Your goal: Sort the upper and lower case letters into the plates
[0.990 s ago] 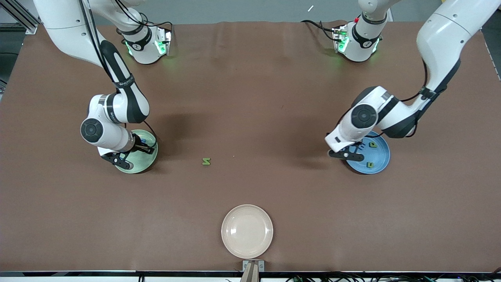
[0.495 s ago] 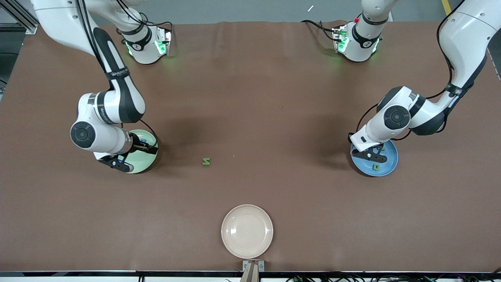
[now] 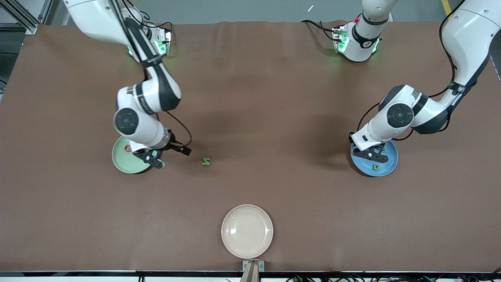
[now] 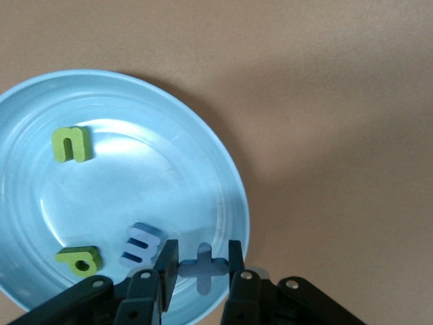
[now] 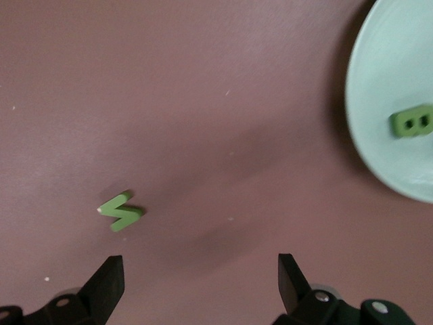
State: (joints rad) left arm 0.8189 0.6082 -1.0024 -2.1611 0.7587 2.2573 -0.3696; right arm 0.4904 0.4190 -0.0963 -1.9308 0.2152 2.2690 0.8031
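The light green plate (image 3: pixel 124 161) lies toward the right arm's end and holds a red letter (image 3: pixel 127 148). In the right wrist view the plate (image 5: pixel 399 81) holds a green letter (image 5: pixel 411 122). A green zigzag letter (image 3: pixel 206 161) lies on the bare table and also shows in the right wrist view (image 5: pixel 120 212). My right gripper (image 3: pixel 172 156) is open and empty, low over the table between that plate and the letter. The blue plate (image 3: pixel 387 166) holds a green n (image 4: pixel 72 144), another green letter (image 4: pixel 80 260) and a blue E-like letter (image 4: pixel 141 244). My left gripper (image 3: pixel 372 156) is over the blue plate (image 4: pixel 203 149), shut on a blue t-shaped letter (image 4: pixel 201 266).
A cream-white plate (image 3: pixel 247 231) lies near the table's front edge, at the middle. A brown mat (image 3: pixel 250 98) covers the table. The arms' bases (image 3: pixel 358 43) stand along the edge farthest from the front camera.
My right arm swung off the green plate toward the green zigzag letter. My left arm has stayed over the blue plate, shifting a little.
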